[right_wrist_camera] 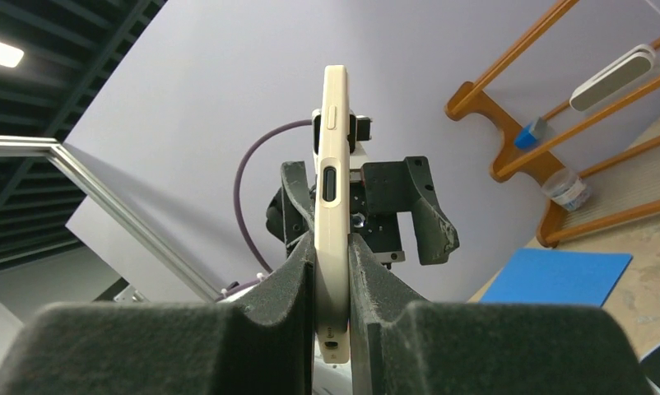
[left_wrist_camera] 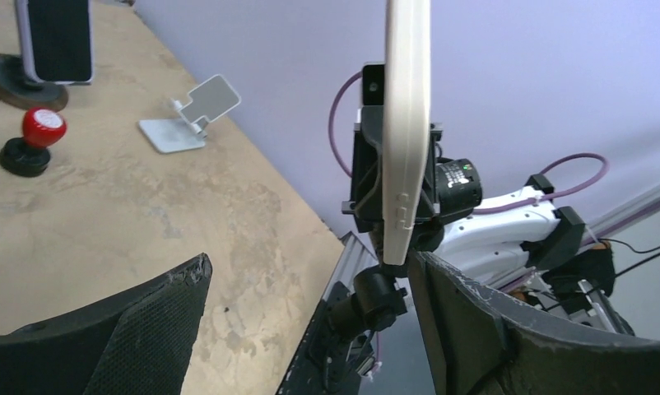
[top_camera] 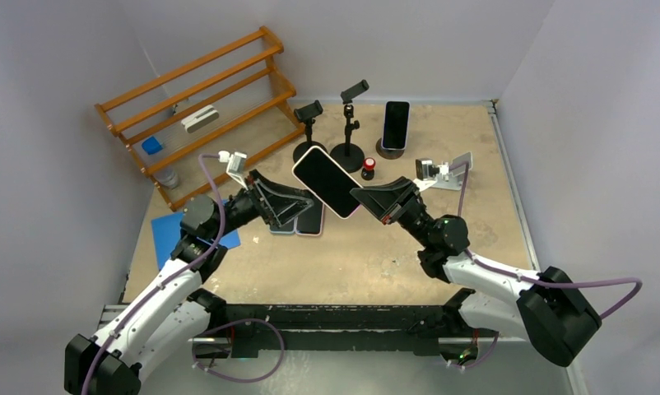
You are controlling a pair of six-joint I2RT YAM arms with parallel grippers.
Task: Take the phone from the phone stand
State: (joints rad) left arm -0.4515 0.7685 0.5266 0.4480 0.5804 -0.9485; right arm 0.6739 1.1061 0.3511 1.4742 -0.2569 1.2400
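Counter (top_camera: 376, 255) is tan. A blue mat (top_camera: 169, 230) lies far left of the white folding stand (top_camera: 454, 171) and nearer the arm bases. The right hand (top_camera: 364, 197) sits just left of and a bit nearer than the white folding stand, clamped tight on the phone (top_camera: 327, 181). The right wrist view shows the cream edge of the phone pinched between both fingers. The phone is lifted off the counter, left of the white folding stand, tilted, dark screen facing up toward the top camera. The left hand (top_camera: 304, 210) is further left of the stand, spread wide and holding nothing. In the left wrist view the phone's edge stands between its fingers, close to one finger; contact cannot be told. Under the left hand, flat phones (top_camera: 313, 224) lie on the counter. A red-topped knob (top_camera: 368, 164) stands left of the white folding stand, at about the same depth. Farther back and left of the stand is a second phone (top_camera: 396, 123), upright on a round base. Left of that are a tall black clamp stand (top_camera: 349, 132) and a short black clamp stand (top_camera: 309, 123). A wooden rack (top_camera: 191, 70) sits far left of the stand at the back wall, with a white item (top_camera: 199, 119) and a blue item (top_camera: 151, 146) on its rails.
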